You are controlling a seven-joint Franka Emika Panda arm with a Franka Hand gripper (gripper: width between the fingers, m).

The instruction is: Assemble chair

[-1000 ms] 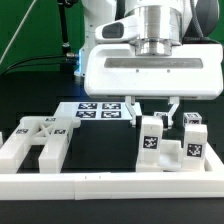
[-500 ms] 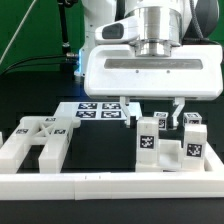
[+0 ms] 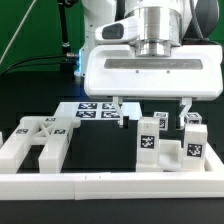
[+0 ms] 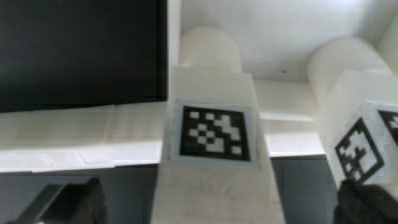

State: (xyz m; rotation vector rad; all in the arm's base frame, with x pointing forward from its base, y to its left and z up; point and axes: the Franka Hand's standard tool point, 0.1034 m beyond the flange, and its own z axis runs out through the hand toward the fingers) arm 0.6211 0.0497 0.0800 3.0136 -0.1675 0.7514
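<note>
Two white chair pieces with black-and-white tags stand upright at the exterior view's right: one [image 3: 149, 137] nearer the middle and one [image 3: 194, 140] further right. A larger flat white chair piece [image 3: 35, 140] lies at the left. My gripper [image 3: 152, 108] hangs just above and behind the middle upright piece, with its fingers spread wide and the piece's top between them. In the wrist view the middle piece [image 4: 217, 130] fills the centre between my dark fingertips [image 4: 64, 200], and the other piece [image 4: 365, 140] shows beside it. My gripper [image 4: 222, 205] is open there.
The marker board [image 3: 92, 110] lies flat behind the pieces. A long low white border rail [image 3: 110, 185] runs along the front of the table. Cables and a green surface are at the back left.
The gripper's fingers have spread apart from a narrow gap to a wide one. The arm has stayed over the middle upright piece. The middle piece has shifted slightly left; the other chair pieces have not moved.
</note>
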